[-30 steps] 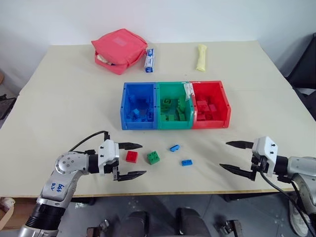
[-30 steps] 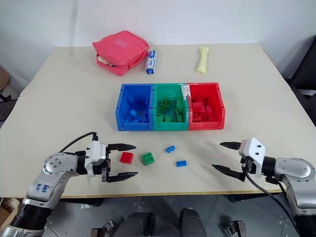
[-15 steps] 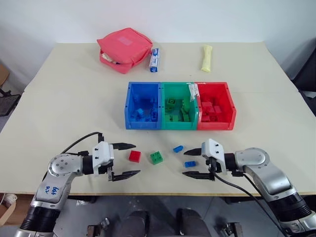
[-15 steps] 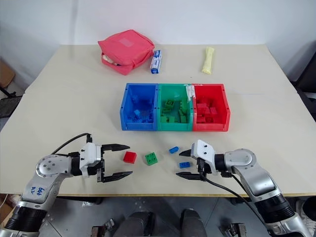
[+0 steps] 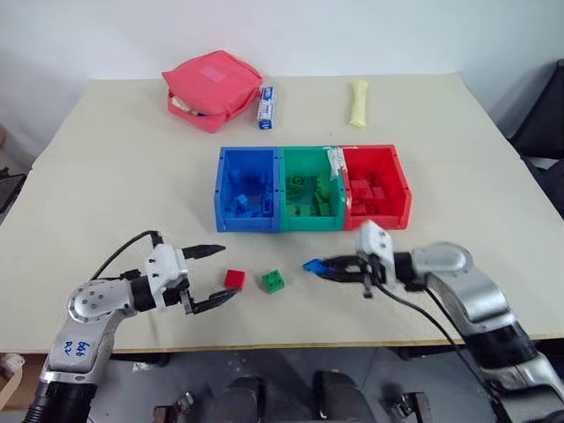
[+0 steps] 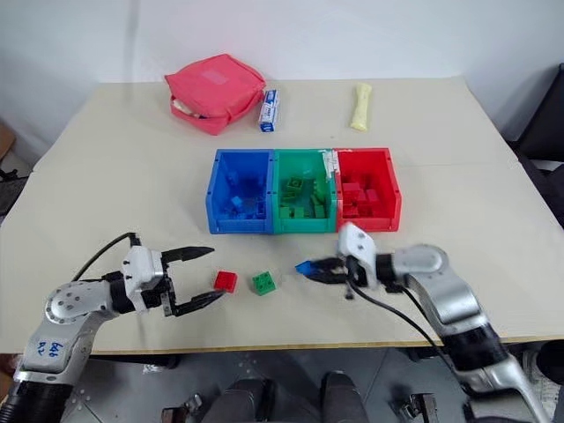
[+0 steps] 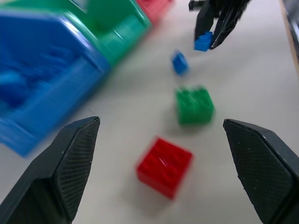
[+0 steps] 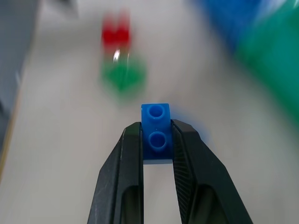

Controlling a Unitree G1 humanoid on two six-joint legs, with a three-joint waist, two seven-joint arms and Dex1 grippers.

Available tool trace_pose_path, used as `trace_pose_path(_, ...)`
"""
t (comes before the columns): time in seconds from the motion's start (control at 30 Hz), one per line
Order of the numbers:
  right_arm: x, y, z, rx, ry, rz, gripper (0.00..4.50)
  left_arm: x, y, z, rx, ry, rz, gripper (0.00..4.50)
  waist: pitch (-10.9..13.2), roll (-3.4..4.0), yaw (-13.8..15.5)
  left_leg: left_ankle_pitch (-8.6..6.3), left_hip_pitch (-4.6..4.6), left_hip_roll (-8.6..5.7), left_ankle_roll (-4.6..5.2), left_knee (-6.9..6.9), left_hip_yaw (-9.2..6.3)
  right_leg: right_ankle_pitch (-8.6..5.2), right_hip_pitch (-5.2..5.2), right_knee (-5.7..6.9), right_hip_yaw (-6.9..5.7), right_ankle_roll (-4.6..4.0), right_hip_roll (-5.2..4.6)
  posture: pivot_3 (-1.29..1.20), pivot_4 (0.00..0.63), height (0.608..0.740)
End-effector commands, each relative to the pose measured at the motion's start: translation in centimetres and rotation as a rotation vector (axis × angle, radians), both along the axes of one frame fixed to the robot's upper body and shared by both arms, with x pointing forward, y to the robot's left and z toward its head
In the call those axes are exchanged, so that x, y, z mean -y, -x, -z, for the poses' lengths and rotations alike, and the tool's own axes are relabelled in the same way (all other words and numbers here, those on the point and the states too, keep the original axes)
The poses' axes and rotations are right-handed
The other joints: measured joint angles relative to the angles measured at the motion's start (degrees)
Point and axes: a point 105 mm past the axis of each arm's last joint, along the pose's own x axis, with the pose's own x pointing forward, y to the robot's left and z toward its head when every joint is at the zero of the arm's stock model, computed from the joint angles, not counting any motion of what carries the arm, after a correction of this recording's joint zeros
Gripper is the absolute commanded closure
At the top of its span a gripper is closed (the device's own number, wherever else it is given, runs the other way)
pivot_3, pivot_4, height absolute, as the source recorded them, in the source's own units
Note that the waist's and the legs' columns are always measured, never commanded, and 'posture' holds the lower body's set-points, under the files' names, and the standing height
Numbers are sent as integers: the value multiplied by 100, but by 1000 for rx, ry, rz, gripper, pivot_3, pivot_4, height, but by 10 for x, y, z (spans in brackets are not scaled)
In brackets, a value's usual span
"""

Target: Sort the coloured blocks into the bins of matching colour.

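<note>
My right gripper (image 5: 317, 266) is shut on a small blue block (image 8: 156, 132) and holds it just above the table, in front of the green bin (image 5: 308, 222). A second blue block (image 7: 179, 63) lies on the table close below it. The red block (image 5: 233, 279) and the green block (image 5: 272, 281) sit side by side near the table's front. My left gripper (image 5: 229, 271) is open, its fingertips just left of the red block without touching it. The blue bin (image 5: 247, 220), the green bin and the red bin (image 5: 381, 218) stand joined in a row mid-table, each with several blocks inside.
A pink-red zipped pouch (image 5: 211, 88), a small blue-and-white box (image 5: 265, 107) and a pale yellow roll (image 5: 357, 102) lie at the far side. The table's front edge (image 5: 291, 339) runs close in front of both grippers.
My right gripper swept left from the table's right side, shut on one blue block and raised it. The left gripper drew back slightly to the left, still open.
</note>
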Motion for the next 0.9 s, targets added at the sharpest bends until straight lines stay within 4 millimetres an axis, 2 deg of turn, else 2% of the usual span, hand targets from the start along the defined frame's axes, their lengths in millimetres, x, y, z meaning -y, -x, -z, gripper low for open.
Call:
trace_pose_path(0.03,-29,-10,-35,55,-95,0,4061,-14,4,-11,29,53,-89,0,0,0,-13,0,-1,-1,0,-3,-1,0,-5,7,1,0,-1,0,150,740)
trace_pose_path(0.17,-64,-44,-64,118,-167,103,4061,-31,7,-9,30,90,-203,0,0,-1,-32,-2,-7,-11,2,-5,-2,0,-20,27,1,0,-7,0,150,740)
trace_pose_path(0.33,-72,-80,-63,195,-122,237,4061,-36,14,-2,25,100,-253,0,-3,-5,-16,-1,-12,-22,4,-2,-5,4,-48,62,-2,-7,-13,0,150,740)
trace_pose_path(0.5,-76,-87,-77,236,-157,239,2332,-32,18,-1,0,103,-224,0,-3,-5,-53,1,-20,-19,5,-5,2,5,-55,71,-1,-9,-11,0,150,740)
trace_pose_path(0.6,-68,-80,-75,262,-155,207,1344,-30,17,-2,4,95,-198,0,-3,-5,-67,0,-19,-13,1,-9,3,5,-58,71,-4,-9,-8,0,150,740)
trace_pose_path(0.67,-54,-63,-70,279,-150,126,596,-25,14,-6,9,96,-157,0,-3,-5,-33,1,-20,-13,1,-9,4,5,-57,69,-5,-9,-8,0,150,740)
trace_pose_path(0.73,-30,-35,-60,263,-158,28,27,-18,10,-7,10,84,-110,0,-3,-6,73,-1,-23,-19,5,-4,-8,5,-52,61,-9,-9,-11,0,150,740)
trace_pose_path(0.8,-8,-16,-48,256,-134,-6,27,-10,7,-6,9,60,-67,0,-3,-6,115,-10,-24,-23,17,5,-9,5,-46,53,-8,-9,-13,0,150,740)
trace_pose_path(0.9,31,-2,-24,260,-43,43,27,0,4,-2,0,18,1,0,-3,-6,114,-12,-25,-29,24,10,-2,5,-36,44,-6,-8,-19,0,150,740)
